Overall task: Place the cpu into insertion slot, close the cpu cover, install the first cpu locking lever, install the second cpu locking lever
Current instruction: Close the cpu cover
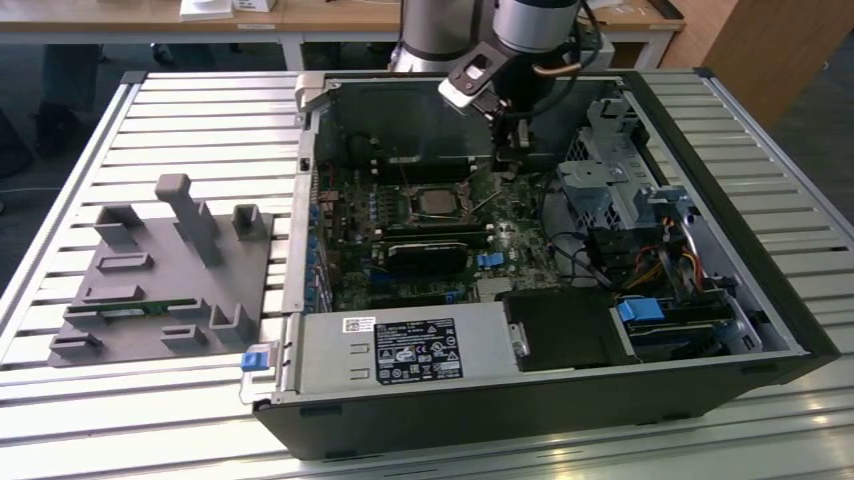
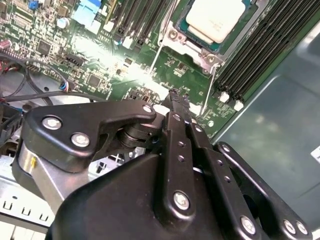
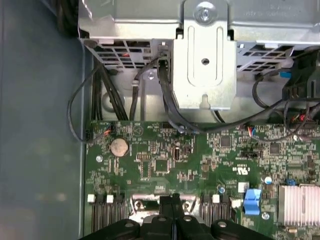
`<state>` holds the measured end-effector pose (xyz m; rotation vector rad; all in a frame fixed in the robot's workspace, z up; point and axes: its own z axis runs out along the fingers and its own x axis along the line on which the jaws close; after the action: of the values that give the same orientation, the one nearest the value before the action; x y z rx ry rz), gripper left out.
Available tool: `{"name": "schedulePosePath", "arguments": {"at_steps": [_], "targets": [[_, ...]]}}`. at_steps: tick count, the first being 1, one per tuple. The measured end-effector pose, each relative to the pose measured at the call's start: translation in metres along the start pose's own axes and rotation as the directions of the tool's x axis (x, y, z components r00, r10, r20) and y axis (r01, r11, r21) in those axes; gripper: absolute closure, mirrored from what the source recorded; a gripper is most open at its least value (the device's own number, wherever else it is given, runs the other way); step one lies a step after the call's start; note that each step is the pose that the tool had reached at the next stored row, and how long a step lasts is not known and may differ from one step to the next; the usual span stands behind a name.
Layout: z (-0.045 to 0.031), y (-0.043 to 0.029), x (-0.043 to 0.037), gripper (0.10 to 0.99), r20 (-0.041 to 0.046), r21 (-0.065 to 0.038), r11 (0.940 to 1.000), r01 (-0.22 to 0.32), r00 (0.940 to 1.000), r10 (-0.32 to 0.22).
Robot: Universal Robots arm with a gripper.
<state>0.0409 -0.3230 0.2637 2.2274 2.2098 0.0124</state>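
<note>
One arm, one gripper: you see the gripper in the upper middle of the exterior view, reaching down inside the open computer case
Jaws: pressed together in both wrist views, fingertips meeting edge to edge; you can see nothing between them
Gripper position: just beside the socket, on the exterior view's right of it, tips close above the motherboard; whether they touch the board you cannot tell
Cpu: the cpu sits flat in the insertion slot, pale metal top facing up, near the centre of the exterior view
Cpu cover: the cpu cover shows as a silvery frame lying around the chip; whether it is fully latched you cannot tell
Locking levers: two thin metal locking levers run from the socket's corners toward the gripper, whose tips lie between their free ends in the second wrist view
Board details, first wrist view: coin cell on the green board, black cables looping beside it, metal drive cage beyond the board's edge
Surroundings, exterior view: power supply at lower centre of the case; grey fixture at middle left on the slatted table, well apart from the gripper
</note>
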Motion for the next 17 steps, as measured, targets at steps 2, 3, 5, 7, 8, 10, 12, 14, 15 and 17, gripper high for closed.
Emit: {"name": "schedulePosePath", "arguments": {"at_steps": [2, 3, 5, 7, 8, 10, 12, 14, 15, 17], "targets": [[0.0004, 0.0025, 0.0003, 0.980, 0.0003, 0.000, 1.0000, 0.000, 1.0000, 0.000], [0.0007, 0.0042, 0.0004, 0.980, 0.0001, 0.000, 1.0000, 0.000, 1.0000, 0.000], [0.0017, 0.0069, 0.0007, 0.980, -0.0001, 0.000, 1.0000, 0.000, 1.0000, 0.000], [0.0023, 0.0099, 0.0011, 0.980, 0.0000, 0.000, 1.0000, 0.000, 1.0000, 0.000], [0.0026, 0.0109, 0.0013, 0.980, 0.0000, 0.000, 1.0000, 0.000, 1.0000, 0.000], [0.0033, 0.0133, 0.0015, 0.980, 0.0001, 0.000, 1.0000, 0.000, 1.0000, 0.000], [0.0044, 0.0151, 0.0023, 0.980, 0.0001, 0.000, 1.0000, -0.003, 1.0000, 0.003], [0.0054, 0.0165, 0.0030, 0.980, 0.0002, 0.000, 0.9999, -0.010, 0.9999, 0.010], [0.0059, 0.0171, 0.0033, 0.980, 0.0001, 0.000, 0.9999, -0.014, 0.9999, 0.014], [0.0071, 0.0187, 0.0038, 0.980, 0.0001, 0.000, 0.9999, -0.015, 0.9999, 0.015]]}}
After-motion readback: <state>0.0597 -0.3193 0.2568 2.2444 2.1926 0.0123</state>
